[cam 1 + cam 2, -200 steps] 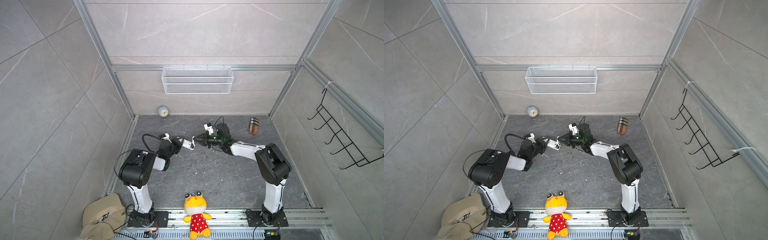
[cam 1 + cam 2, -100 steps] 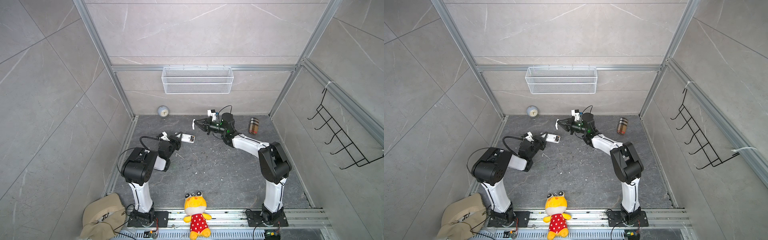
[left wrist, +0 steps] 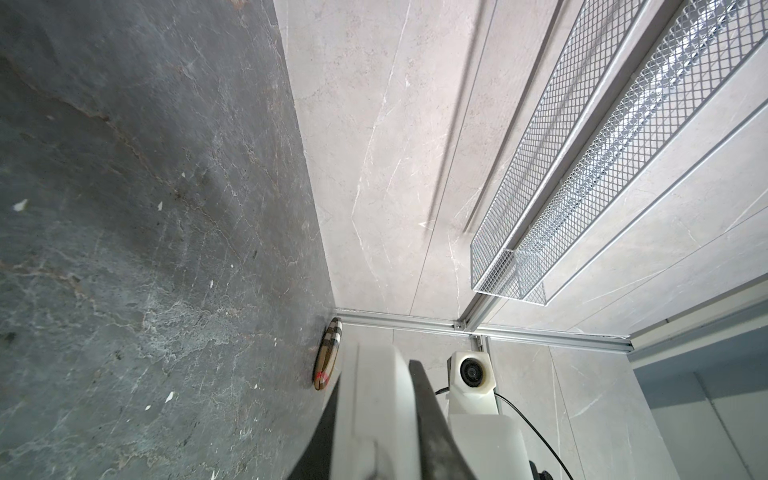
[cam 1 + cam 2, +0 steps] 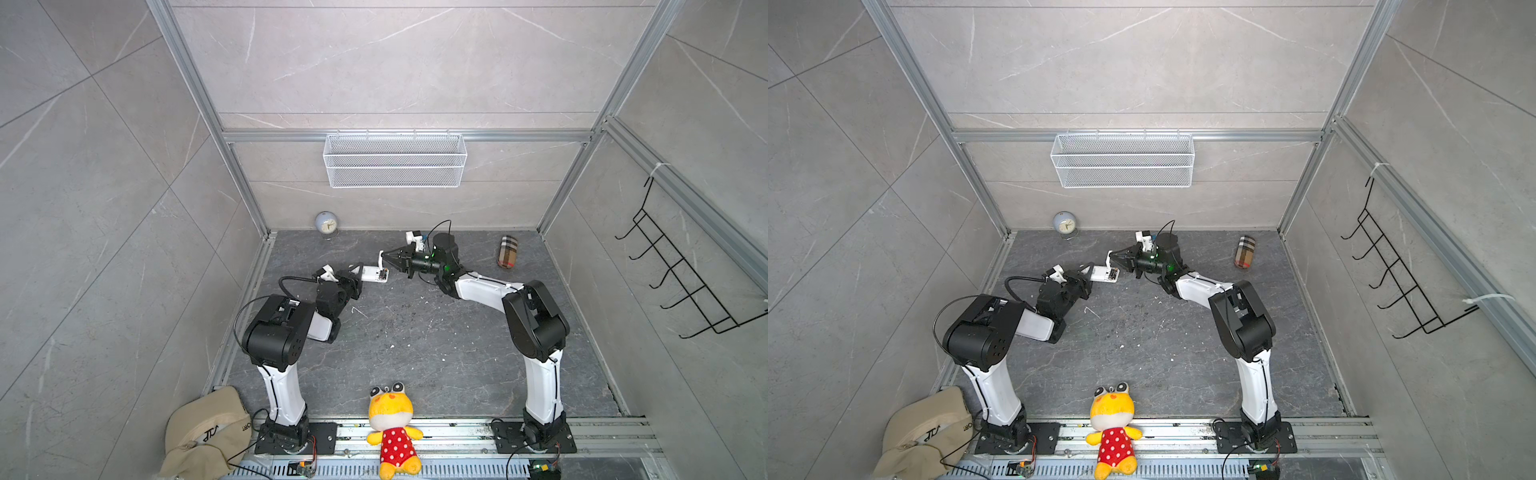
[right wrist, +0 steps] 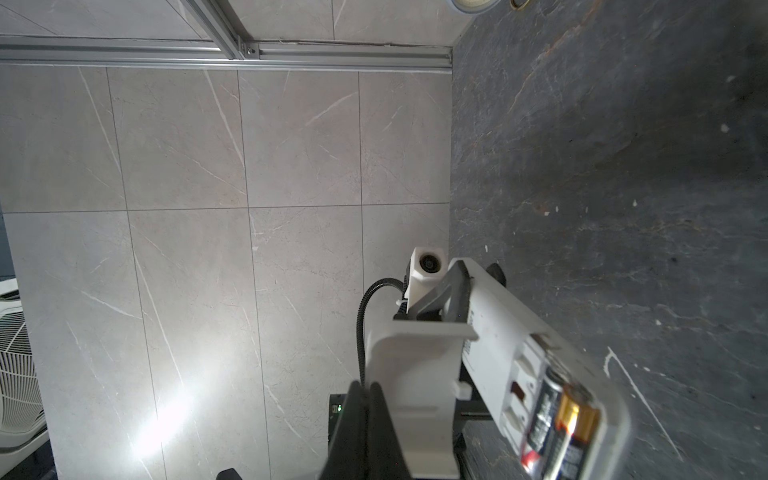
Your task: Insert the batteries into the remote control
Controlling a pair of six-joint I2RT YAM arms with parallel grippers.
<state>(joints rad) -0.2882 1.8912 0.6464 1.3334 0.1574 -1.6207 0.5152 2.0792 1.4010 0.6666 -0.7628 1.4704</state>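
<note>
The white remote control [image 4: 371,274] hangs above the floor with my left gripper [image 4: 360,272] shut on one end. Its open back shows the batteries [image 5: 557,419], two dark cylinders side by side in the compartment, also seen as a dark patch [image 4: 1112,274] in a top view. In the left wrist view the remote [image 3: 374,419] fills the gap between the dark fingers [image 3: 424,399]. My right gripper [image 4: 385,257] is just behind the remote's free end. It is shut on the edge of the small white battery cover [image 5: 419,374], which stands beside the remote [image 5: 498,328].
A round clock [image 4: 326,223] and a plaid pouch [image 4: 508,252] lie by the back wall, which holds a wire basket [image 4: 395,160]. A plush toy [image 4: 392,419] and a cap [image 4: 203,432] sit at the front rail. A black hook rack [image 4: 681,270] hangs on the right wall.
Both grippers have shifted toward the back wall. The right gripper drew away from the remote with the cover, then came back close to its free end.
</note>
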